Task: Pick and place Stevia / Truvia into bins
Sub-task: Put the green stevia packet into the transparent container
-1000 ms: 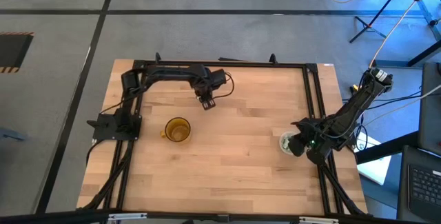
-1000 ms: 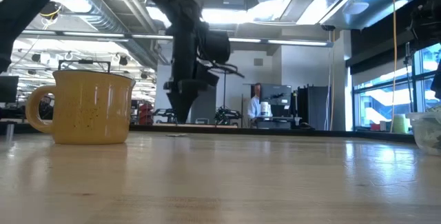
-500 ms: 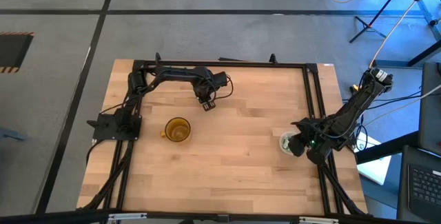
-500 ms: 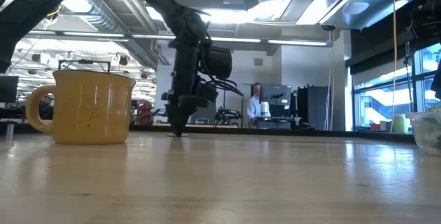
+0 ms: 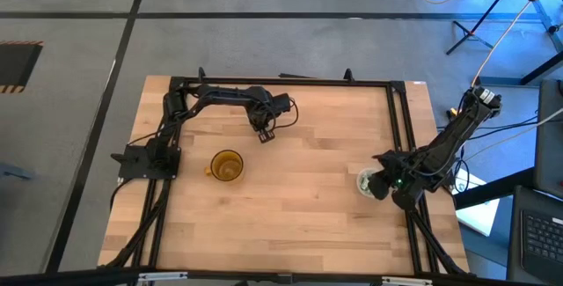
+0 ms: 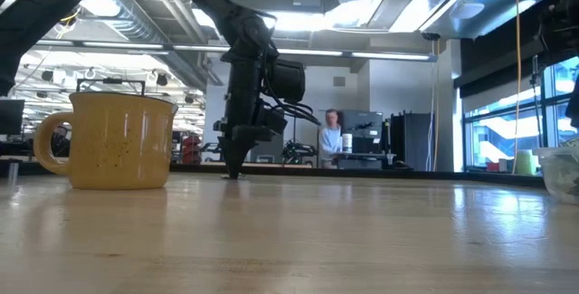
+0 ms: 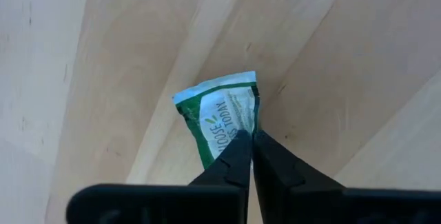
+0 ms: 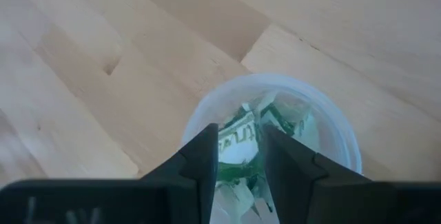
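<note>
My left gripper [image 7: 249, 141] is down at the table's far side, fingers pressed together on the near edge of one green-and-white Stevia sachet [image 7: 220, 124], whose long axis runs straight away from my fingertips. The amber mug [image 5: 226, 165] sits nearer me and slightly left of that gripper, so I judge the carry is a short pull back. My right gripper [image 8: 241, 156] hangs over the clear cup [image 8: 331, 131] of sachets, fingers spread.
</note>
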Motion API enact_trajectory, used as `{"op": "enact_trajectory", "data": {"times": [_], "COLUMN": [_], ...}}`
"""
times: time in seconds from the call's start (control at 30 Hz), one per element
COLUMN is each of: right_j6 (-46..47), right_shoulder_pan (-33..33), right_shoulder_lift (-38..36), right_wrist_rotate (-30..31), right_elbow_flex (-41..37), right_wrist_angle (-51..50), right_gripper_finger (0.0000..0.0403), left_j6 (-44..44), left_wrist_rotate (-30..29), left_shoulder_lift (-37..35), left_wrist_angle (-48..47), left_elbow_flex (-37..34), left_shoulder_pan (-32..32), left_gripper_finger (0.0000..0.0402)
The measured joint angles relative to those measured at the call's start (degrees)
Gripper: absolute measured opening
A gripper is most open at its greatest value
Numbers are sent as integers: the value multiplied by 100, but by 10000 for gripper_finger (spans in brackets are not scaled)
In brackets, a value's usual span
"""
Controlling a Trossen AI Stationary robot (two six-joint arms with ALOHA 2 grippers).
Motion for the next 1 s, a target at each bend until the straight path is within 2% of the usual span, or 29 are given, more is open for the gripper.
{"op": "enact_trajectory", "data": {"times": [0.3, 0.4, 0.5, 0.7, 0.77, 0.87, 1.0], "right_j6": [-441, -836, -1894, -5295, -6605, -8510, -10304], "right_shoulder_pan": [1, -2, -3, -4, -23, -25, -174], "right_shoulder_lift": [-93, -93, -86, 34, 107, 241, 506], "right_wrist_rotate": [645, 795, 981, 1564, 1562, 1564, 1555], "right_elbow_flex": [390, 515, 531, 531, 531, 531, 531], "right_wrist_angle": [41, 100, 475, 2085, 2885, 4166, 5451], "right_gripper_finger": [114, 114, 114, 114, 114, 114, 114], "left_j6": [193, 443, 698, 903, 782, 514, 337], "left_wrist_rotate": [104, 381, 1397, 4809, 5649, 6309, 6501], "left_shoulder_lift": [-617, -824, -982, -1101, -1101, -1101, -1101], "left_wrist_angle": [208, 563, 1118, 2905, 3467, 4240, 4875], "left_elbow_flex": [-14, -15, -13, -8, -7, -7, -4], "left_shoulder_pan": [-447, -666, -906, -1298, -1424, -1640, -1910], "left_gripper_finger": [3, 3, 5, 3, 4, 8, 9]}}
